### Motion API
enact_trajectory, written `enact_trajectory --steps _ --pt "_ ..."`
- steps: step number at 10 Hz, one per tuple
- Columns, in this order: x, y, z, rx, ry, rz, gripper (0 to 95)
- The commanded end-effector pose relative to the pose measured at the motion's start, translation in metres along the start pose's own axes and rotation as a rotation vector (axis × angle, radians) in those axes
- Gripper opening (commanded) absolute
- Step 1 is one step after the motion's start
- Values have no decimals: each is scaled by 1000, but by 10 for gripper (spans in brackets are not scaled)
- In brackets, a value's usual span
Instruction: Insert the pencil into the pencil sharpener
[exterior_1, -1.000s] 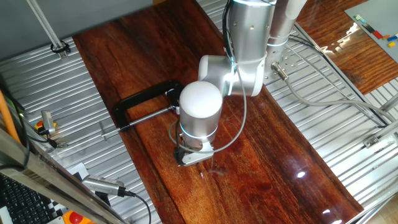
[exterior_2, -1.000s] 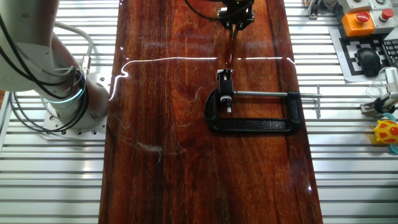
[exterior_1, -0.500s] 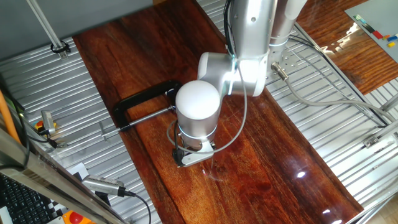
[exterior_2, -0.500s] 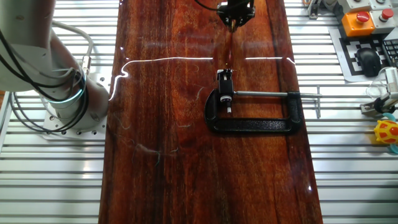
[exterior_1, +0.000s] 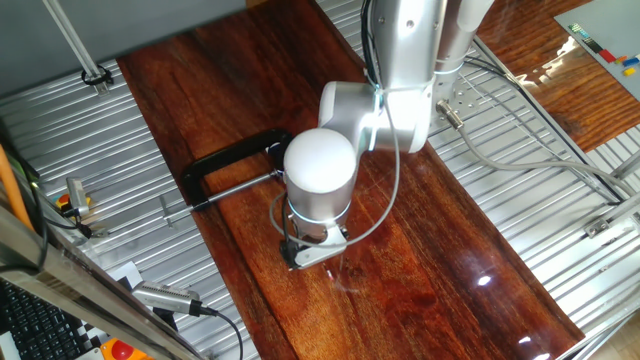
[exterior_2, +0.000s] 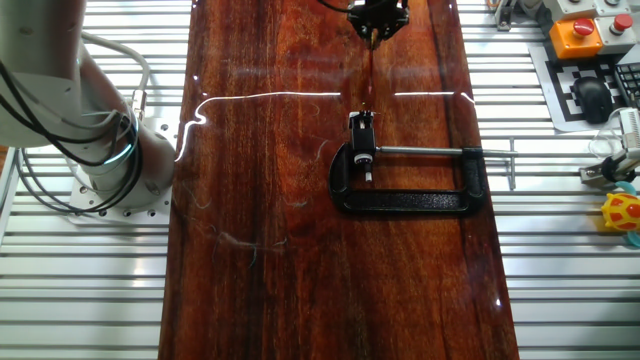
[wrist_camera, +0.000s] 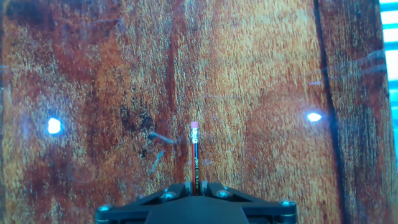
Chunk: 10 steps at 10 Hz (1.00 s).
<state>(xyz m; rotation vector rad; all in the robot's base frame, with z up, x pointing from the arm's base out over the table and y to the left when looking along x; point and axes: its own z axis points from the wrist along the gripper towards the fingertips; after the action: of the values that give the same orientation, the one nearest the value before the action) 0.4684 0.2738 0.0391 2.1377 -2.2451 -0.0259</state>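
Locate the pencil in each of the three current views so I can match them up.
One fixed view: not visible; the arm's white wrist hides the gripper's tip.
The other fixed view: pencil, a thin dark stick at top centre, below the gripper and above the black clamp.
Hand view: bottom centre, upright between the fingers, pink eraser on top.
Shared landmark: the red-brown wooden board.

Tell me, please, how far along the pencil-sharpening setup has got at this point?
Done: the pencil is picked up, gripped between the gripper fingers with its eraser end pointing out. In hand: the arm holds it above the wooden table, away from the black clamp that holds the white pencil sharpener. Left: bringing the pencil to the sharpener and inserting it.
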Motion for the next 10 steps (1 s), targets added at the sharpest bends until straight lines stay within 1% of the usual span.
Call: enact_trajectory --steps 1,2,4,6,7,10 --pt "2 1 -1 13 38 14 0" --pt "2 1 -1 15 42 35 0" --pt "2 1 -1 15 30 45 0" --pt "2 1 -1 15 18 35 0" --pt "2 1 -1 13 14 13 0" --pt "2 1 -1 12 8 31 0"
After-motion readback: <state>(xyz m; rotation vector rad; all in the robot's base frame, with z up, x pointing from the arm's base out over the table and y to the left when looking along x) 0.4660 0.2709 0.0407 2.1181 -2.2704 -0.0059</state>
